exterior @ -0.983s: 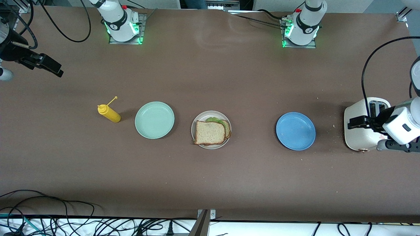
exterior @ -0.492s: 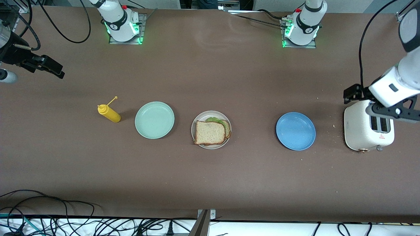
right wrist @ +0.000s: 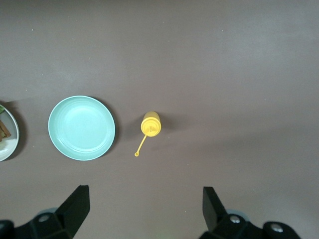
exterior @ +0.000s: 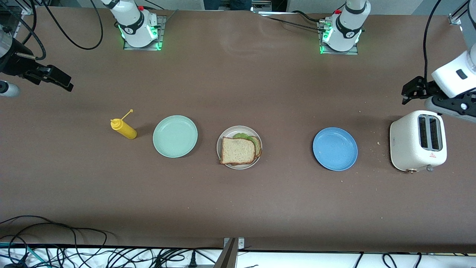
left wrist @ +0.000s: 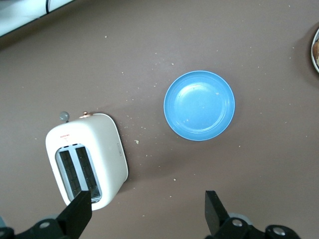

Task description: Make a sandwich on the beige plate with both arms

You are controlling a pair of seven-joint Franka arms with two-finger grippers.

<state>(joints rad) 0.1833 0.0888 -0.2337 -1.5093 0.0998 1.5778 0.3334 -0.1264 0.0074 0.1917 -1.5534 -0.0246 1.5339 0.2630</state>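
Observation:
The sandwich (exterior: 238, 150) lies on the beige plate (exterior: 227, 133) mid-table: a speckled bread slice on top, green lettuce and a second slice peeking out beneath. My left gripper (exterior: 408, 91) hangs open and empty, high over bare table beside the toaster; in the left wrist view the left gripper (left wrist: 147, 201) has nothing between its fingers. My right gripper (exterior: 63, 81) hovers open and empty over the table's right-arm end, and the right wrist view shows this right gripper (right wrist: 144, 196) above bare table. The beige plate's rim (right wrist: 11, 144) just shows at that view's edge.
A white toaster (exterior: 417, 140) stands at the left arm's end, with a blue plate (exterior: 335, 149) between it and the sandwich. A mint-green plate (exterior: 175, 136) and a yellow squeeze bottle (exterior: 124, 128) sit toward the right arm's end. Crumbs lie around the toaster (left wrist: 87, 159).
My left arm has lifted off the toaster and swung toward the bases' side, leaving the toaster uncovered. The right gripper has barely shifted. The sandwich has not moved.

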